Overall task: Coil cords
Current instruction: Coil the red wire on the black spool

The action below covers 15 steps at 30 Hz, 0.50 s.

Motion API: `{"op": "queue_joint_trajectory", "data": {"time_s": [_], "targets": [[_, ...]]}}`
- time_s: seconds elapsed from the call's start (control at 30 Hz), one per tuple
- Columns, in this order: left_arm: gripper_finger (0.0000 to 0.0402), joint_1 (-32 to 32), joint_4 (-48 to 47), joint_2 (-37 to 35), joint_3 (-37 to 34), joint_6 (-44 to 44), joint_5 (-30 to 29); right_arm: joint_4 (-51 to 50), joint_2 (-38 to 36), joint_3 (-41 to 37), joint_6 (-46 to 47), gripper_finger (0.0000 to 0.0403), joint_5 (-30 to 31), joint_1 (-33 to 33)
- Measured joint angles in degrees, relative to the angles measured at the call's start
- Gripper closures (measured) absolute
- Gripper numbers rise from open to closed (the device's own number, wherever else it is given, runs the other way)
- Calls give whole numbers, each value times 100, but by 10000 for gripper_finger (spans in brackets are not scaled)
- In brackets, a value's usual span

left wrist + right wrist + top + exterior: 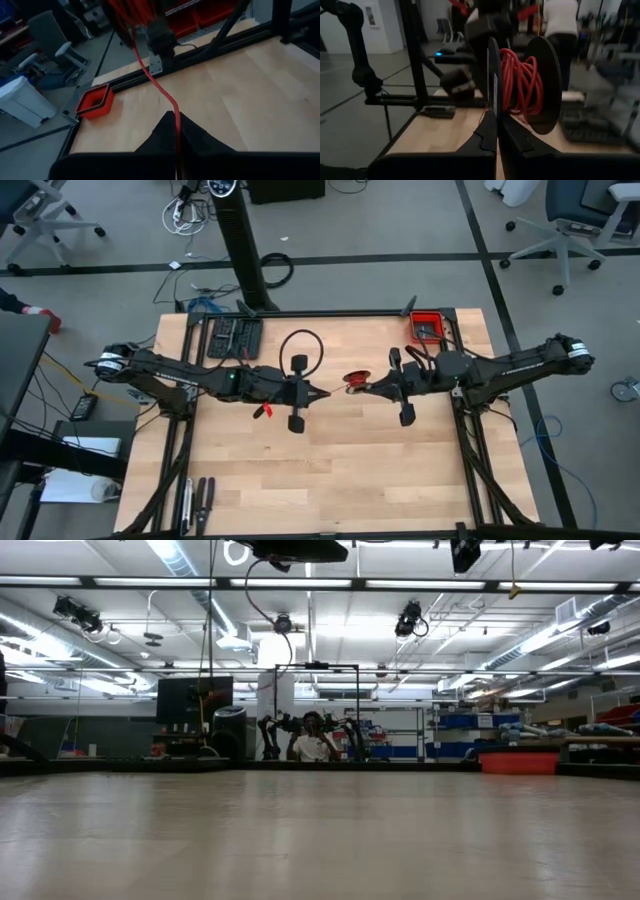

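Observation:
The red cord runs as one thin strand from my left gripper to a dark two-disc reel. Much of it is wound on the reel as a red coil. In the high view the reel hangs over the table's middle between my left gripper and my right gripper. Both grippers are shut and lifted above the wooden table. A short red bit shows beside the left hand. My left gripper pinches a single strand of the red cord between its two fingertips. The fingers come nearly level from the table's left. The strand rises from them to the reel, clear of the table and almost taut, with a slight bend. My right gripper pinches the rim of the reel's nearer disc between its two fingers. They come level from the table's right, edge-on to the disc. The reel is lifted clear of the table, its discs upright and the red coil between them.
A black cable loop lies behind the grippers. A dark tool tray sits at the far left, a red bin at the far right corner, and hand tools at the near left. A black frame borders the table.

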Motion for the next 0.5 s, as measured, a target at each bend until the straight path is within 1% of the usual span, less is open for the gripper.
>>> {"op": "queue_joint_trajectory", "data": {"time_s": [0.3,0.43,0.5], "targets": [[401,0,134,3,0,423,-129,-963,57,0,1073,403,10,-66],[399,-29,437,17,0,727,-458,-1015,245,0,1319,403,-342,-92],[390,-77,589,89,0,940,-548,-999,361,0,1368,403,-470,-94]]}}
